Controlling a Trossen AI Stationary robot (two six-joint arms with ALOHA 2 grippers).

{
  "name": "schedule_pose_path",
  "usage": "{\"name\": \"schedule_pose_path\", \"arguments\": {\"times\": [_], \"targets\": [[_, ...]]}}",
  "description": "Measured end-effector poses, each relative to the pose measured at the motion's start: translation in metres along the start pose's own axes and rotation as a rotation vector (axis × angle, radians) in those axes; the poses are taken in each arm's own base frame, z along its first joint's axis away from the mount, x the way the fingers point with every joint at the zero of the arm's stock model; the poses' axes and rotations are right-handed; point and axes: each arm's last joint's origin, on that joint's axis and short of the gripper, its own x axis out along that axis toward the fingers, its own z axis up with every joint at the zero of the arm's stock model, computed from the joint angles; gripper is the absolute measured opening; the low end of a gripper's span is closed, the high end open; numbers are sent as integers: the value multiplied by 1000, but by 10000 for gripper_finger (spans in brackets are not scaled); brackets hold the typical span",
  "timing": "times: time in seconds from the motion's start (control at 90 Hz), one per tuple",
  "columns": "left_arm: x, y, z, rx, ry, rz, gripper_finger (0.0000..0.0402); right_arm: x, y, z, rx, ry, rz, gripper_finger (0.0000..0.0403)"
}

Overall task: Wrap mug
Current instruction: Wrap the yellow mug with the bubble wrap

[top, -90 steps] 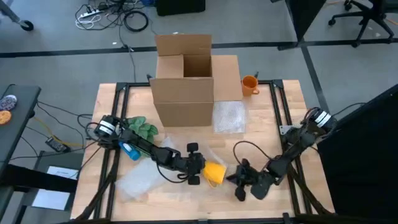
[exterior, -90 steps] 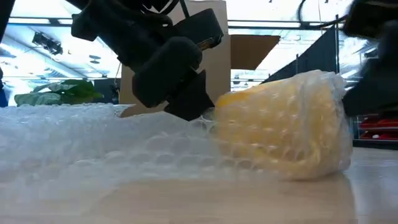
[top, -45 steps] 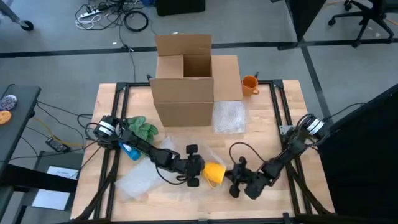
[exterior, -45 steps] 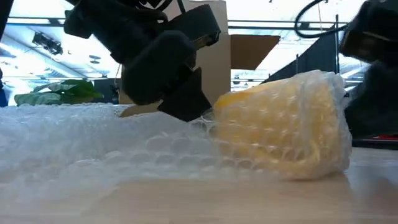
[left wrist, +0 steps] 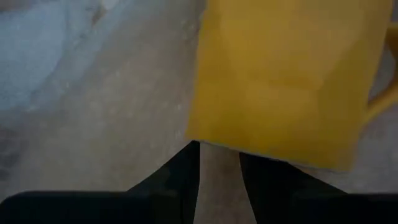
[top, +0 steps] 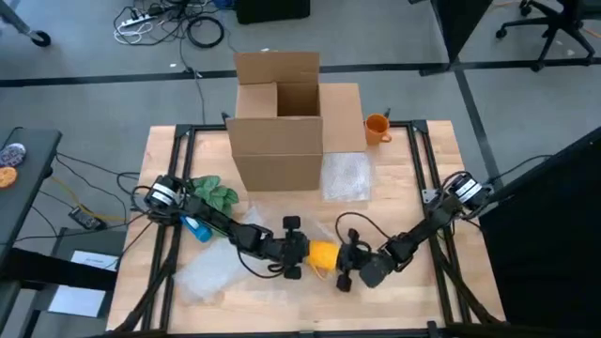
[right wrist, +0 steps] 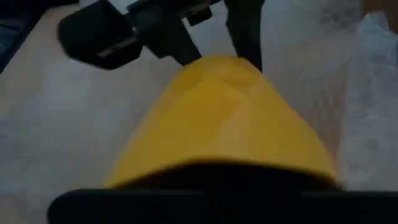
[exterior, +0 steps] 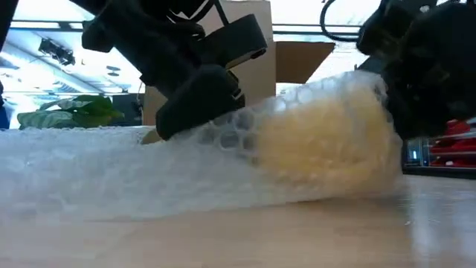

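Yellow mug (top: 324, 253) lies on its side at lower centre of the high view, on the wooden table (top: 404, 188), partly under clear bubble wrap (exterior: 111, 175). In the low view the wrap is draped over the mug, running from the left edge of the frame across to the mug at centre right.

Left tool (top: 299, 252): just left of the mug in the high view, touching it. In the left wrist view its two dark fingers (left wrist: 180, 180) stand slightly apart, tips at the mug's base edge; whether they pinch the base or the wrap cannot be told.

Right tool (top: 349, 266): just right of the mug in the high view, pressed close to it. In the right wrist view the mug fills the centre of the frame, directly ahead of the tool; finger state cannot be told. In the low view this tool is the dark mass at upper right, against the wrapped mug.

Other items, high view: open cardboard box (top: 279, 117) at upper centre; orange mug (top: 377, 127) just right of the box; second bubble wrap sheet (top: 346, 176) below the box; green plant (top: 216, 193) and a blue object (top: 195, 227) at centre left.
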Motion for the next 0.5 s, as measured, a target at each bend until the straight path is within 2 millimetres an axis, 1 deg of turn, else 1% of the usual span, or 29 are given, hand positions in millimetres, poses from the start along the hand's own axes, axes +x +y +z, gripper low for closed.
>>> {"name": "schedule_pose_path", "arguments": {"times": [0.122, 0.311, 0.422, 0.5], "targets": [[0, -1, 0, -1, -2, -1, 99, -20, 10, -1, 11, 30, 44, 0], [0, -1, 1, -2, -5, -2, 99, -48, 15, -8, 42, 101, 59, 0], [0, -1, 4, -17, -36, -5, 99, -53, 17, -12, 63, 113, 65, 0], [0, -1, 6, -26, -56, -6, 99, -50, 17, -14, 68, 112, 58, 0]]}}
